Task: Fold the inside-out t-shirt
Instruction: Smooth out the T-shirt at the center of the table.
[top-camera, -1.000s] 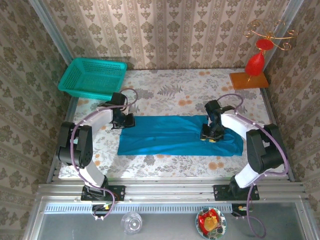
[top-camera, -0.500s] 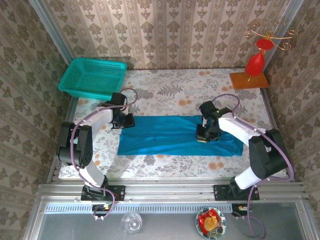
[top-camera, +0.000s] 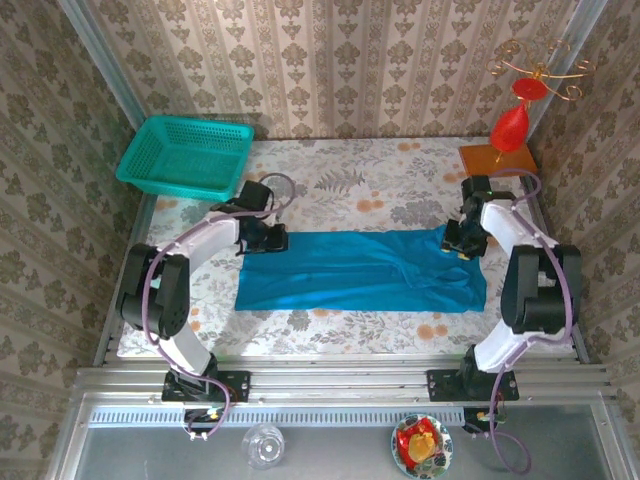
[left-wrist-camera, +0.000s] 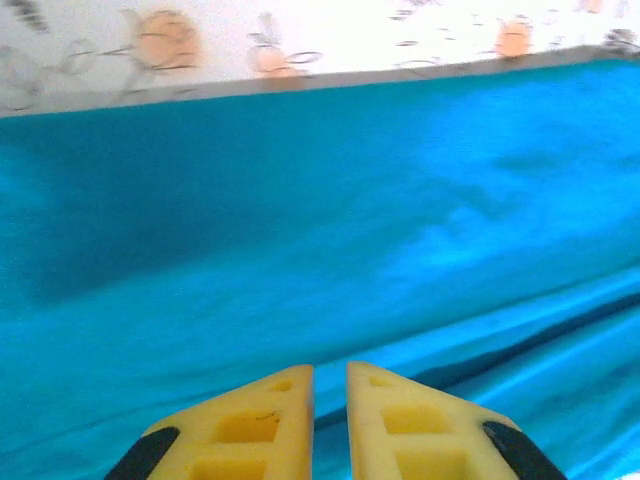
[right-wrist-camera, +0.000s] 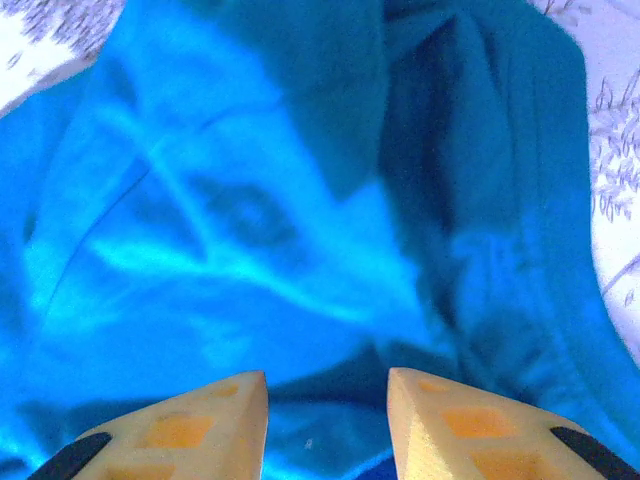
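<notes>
Inside-out t-shirt (top-camera: 360, 272) lies flat in the middle of the worktop (top-camera: 340, 190), already narrowed to one long blue band. Its long axis runs left to right, roughly parallel to the near edge where the arm bases sit. The left end is cut fairly square. The right end is rumpled, with creases and overlapping layers in the right wrist view. Which end carries the collar I cannot tell, so the way the shirt points stays open. Left pincer (top-camera: 268, 240) sits at the far corner of the left end. In the left wrist view its fingers (left-wrist-camera: 280, 400) are drawn nearly together with only a thin slit between them, over smooth cloth. Whether a layer is nipped there I cannot tell. Right pincer (top-camera: 461, 247) sits at the far corner of the right end, where the cloth rises to a small peak. Its jaws stand apart above the creased fabric, nothing caught between them. Judgement: one pincer at each end of the same long edge suits a paired pickup, so the band is lifted evenly and does not skew. The right side looks not yet gripped. A teal basket (top-camera: 185, 157) stands well apart at the far left corner, playing no part.
</notes>
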